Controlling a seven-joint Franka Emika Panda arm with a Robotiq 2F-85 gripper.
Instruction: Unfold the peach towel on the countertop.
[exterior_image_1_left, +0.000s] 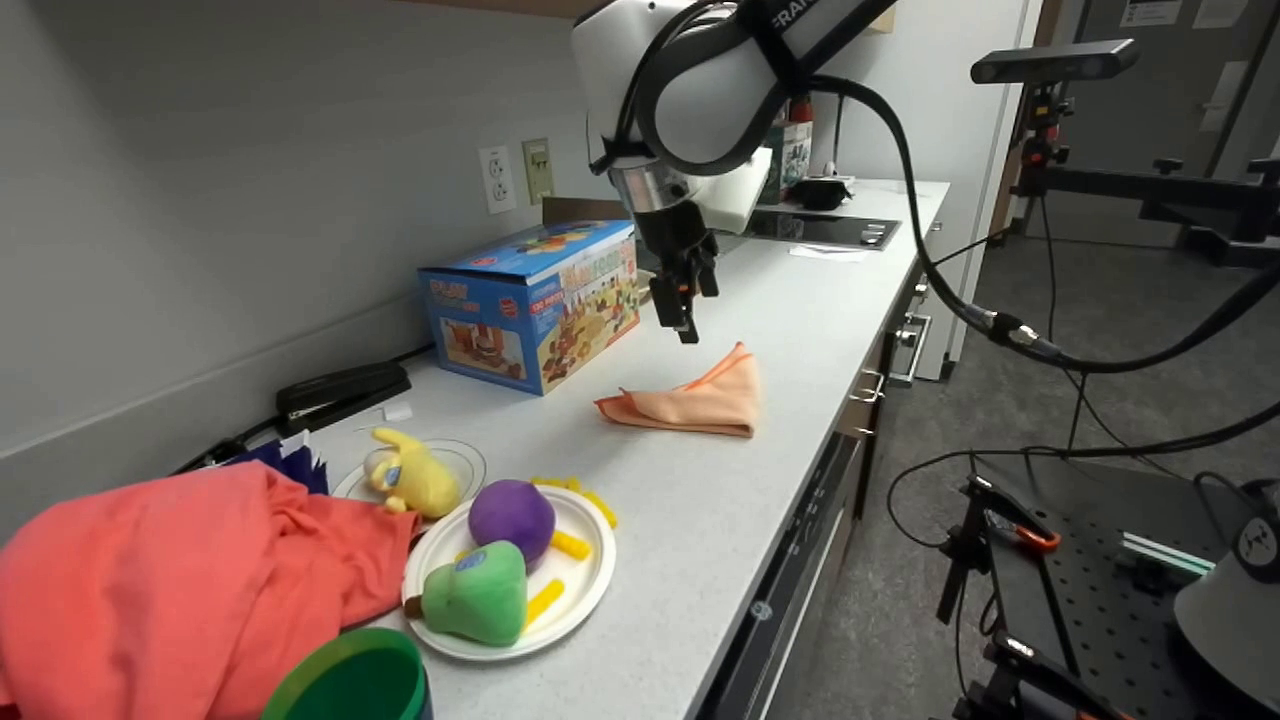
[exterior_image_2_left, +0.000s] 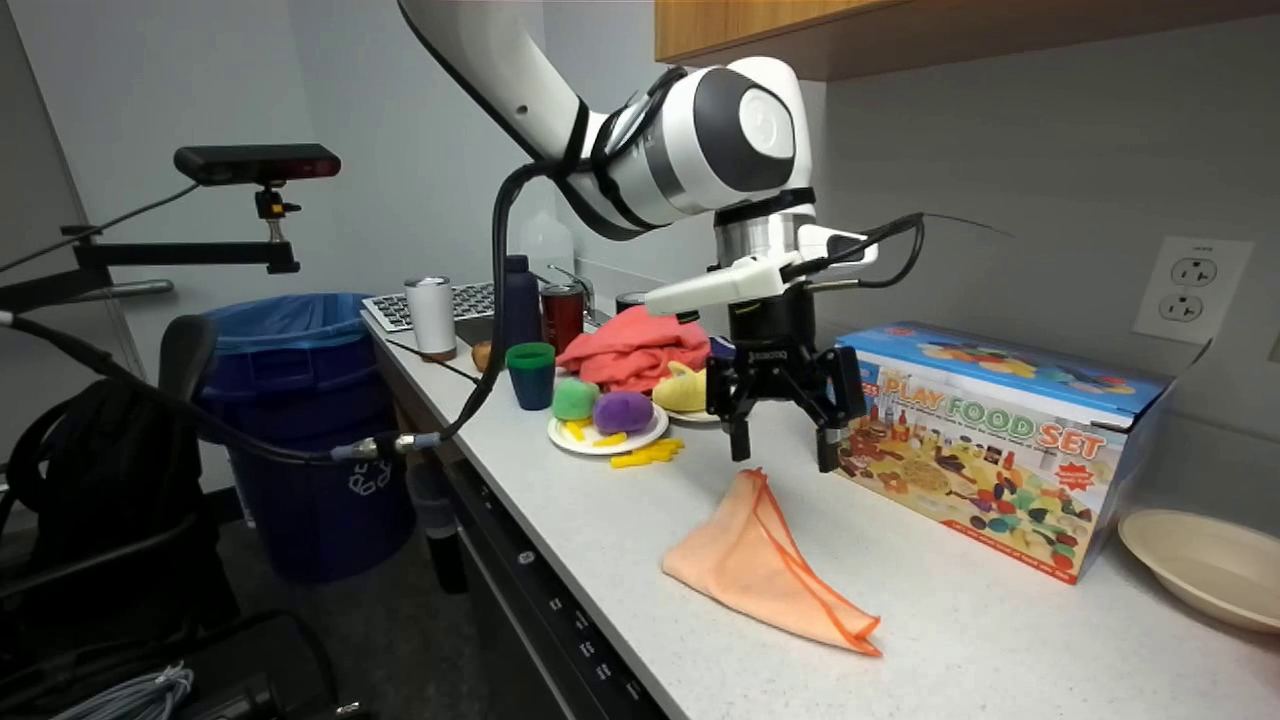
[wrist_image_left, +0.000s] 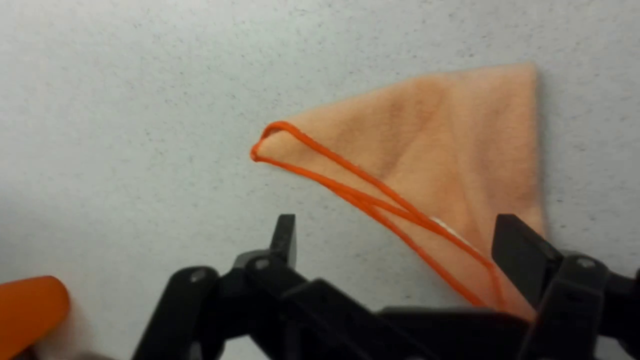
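The peach towel lies folded on the white countertop (exterior_image_1_left: 680, 540). It shows in both exterior views (exterior_image_1_left: 705, 405) (exterior_image_2_left: 745, 565) and in the wrist view (wrist_image_left: 450, 145). It is roughly a triangle, with layered orange hems along one side. My gripper (exterior_image_1_left: 697, 313) points down above the counter with its fingers apart and nothing between them. In an exterior view the gripper (exterior_image_2_left: 784, 460) is above and beyond the towel's raised-looking tip. In the wrist view the gripper (wrist_image_left: 396, 220) has one finger over bare counter and one over the towel, hiding the towel's lower end.
A blue play food box (exterior_image_1_left: 535, 300) stands by the wall, near the gripper. A white plate (exterior_image_1_left: 590, 600) holds plush and yellow toys. A coral cloth (exterior_image_1_left: 180, 590) and green cup (exterior_image_1_left: 350, 680) are beyond. A beige bowl (exterior_image_2_left: 1215, 570) stands beside the box. A wooden cupboard (exterior_image_2_left: 960, 35) hangs overhead.
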